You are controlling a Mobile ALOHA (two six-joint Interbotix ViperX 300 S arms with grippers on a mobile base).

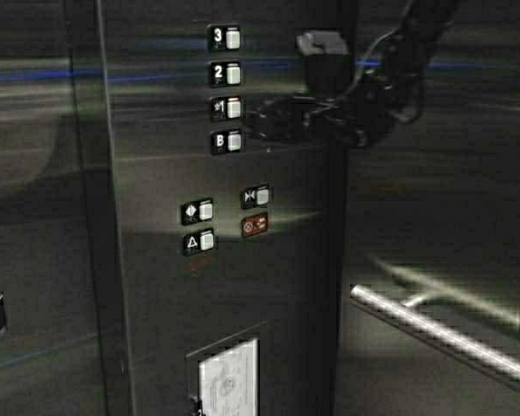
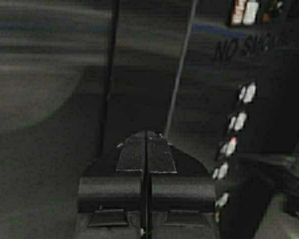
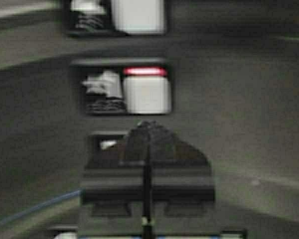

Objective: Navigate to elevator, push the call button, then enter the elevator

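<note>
I am inside the elevator cab, facing its dark brushed steel wall (image 1: 433,217) and the floor button panel (image 1: 156,173). The call button is out of view. Floor buttons 3 (image 1: 227,37), 2 (image 1: 227,74), 1 (image 1: 227,107) and B (image 1: 227,140) run down the panel. Button 1 shows a red lit bar, also in the right wrist view (image 3: 145,92). My right gripper (image 1: 250,121) is shut and empty, reaching in from the upper right. Its tip (image 3: 147,124) lies just under button 1 and hides most of button B (image 3: 102,144) in the right wrist view. My left gripper (image 2: 146,134) is shut and empty, low on the left, pointing at the steel wall.
Door and alarm buttons (image 1: 199,211) sit lower on the panel, with a framed certificate (image 1: 230,377) below. A round steel handrail (image 1: 442,334) runs along the right wall. The button column shows at the side in the left wrist view (image 2: 236,121).
</note>
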